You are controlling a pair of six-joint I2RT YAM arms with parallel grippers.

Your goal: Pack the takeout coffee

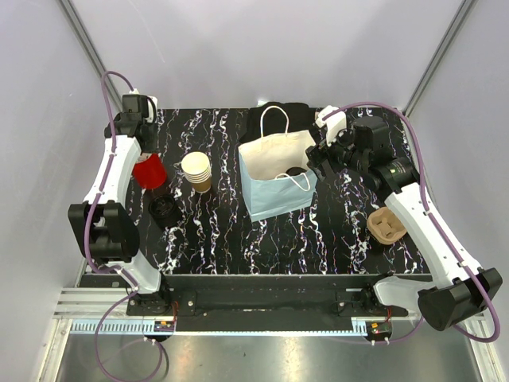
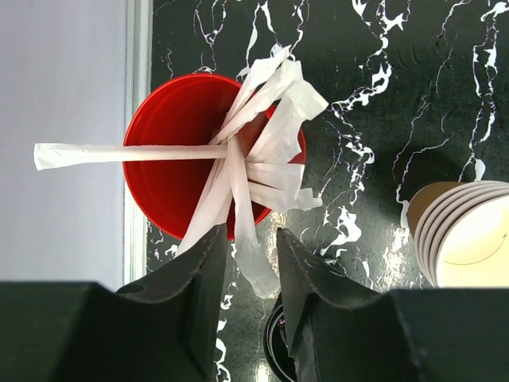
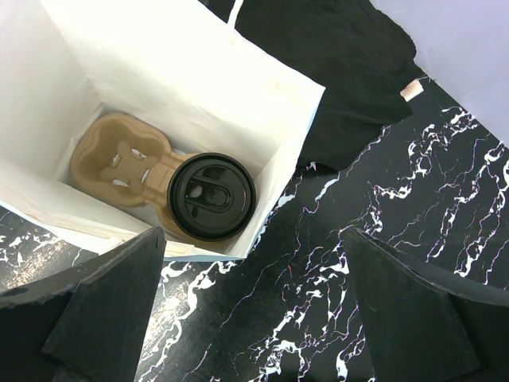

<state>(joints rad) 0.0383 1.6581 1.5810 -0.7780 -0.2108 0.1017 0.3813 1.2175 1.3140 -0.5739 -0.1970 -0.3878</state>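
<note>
- Clearly, the coffee cup (image 3: 211,196) with a round black plastic lid sits in a brown pulp carrier (image 3: 119,159) inside the white paper bag (image 3: 183,72), centre-left of frame.
- Right tool (image 3: 253,263): wide, empty.
- Left tool (image 2: 250,235): narrow gap, above a red plastic cup (image 2: 167,159) of straws.

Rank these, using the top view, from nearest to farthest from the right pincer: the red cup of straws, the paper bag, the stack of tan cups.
1. The paper bag, right beside the right pincer, on its left.
2. The stack of tan cups, left of the bag, mid-table.
3. The red cup of straws, farthest left, by the left arm.
</note>
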